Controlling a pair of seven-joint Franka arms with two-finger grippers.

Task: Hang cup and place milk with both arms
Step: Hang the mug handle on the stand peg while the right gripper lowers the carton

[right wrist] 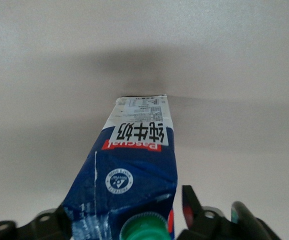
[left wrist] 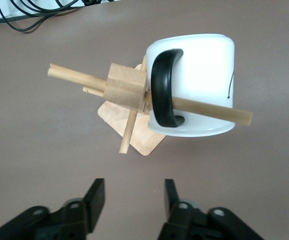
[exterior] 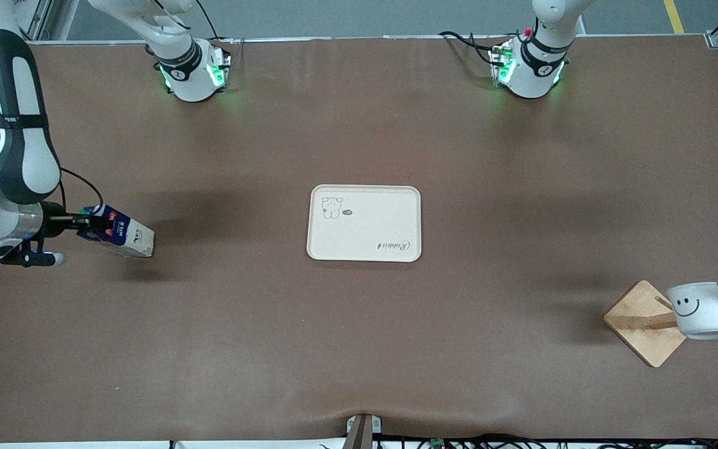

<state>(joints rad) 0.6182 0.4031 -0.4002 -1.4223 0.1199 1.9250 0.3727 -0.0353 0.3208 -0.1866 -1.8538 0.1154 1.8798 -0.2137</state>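
The white cup (exterior: 702,308) with a smiley face hangs by its black handle (left wrist: 163,90) on a peg of the wooden rack (exterior: 636,318), toward the left arm's end of the table. My left gripper (left wrist: 133,182) hovers a little way off from the cup (left wrist: 199,75), open and empty. The dark-blue milk (exterior: 119,234) stands on the table at the right arm's end. My right gripper (exterior: 88,223) is around its top. In the right wrist view the fingers flank the milk (right wrist: 134,165) beside its green cap (right wrist: 144,231). The right gripper (right wrist: 126,202) is open, with a thin gap at one finger.
A beige tray (exterior: 365,224) with a bear drawing lies at the middle of the brown table, holding nothing. The rack's block (left wrist: 127,87) carries several pegs sticking out sideways. Cables run along the table edge nearest the front camera.
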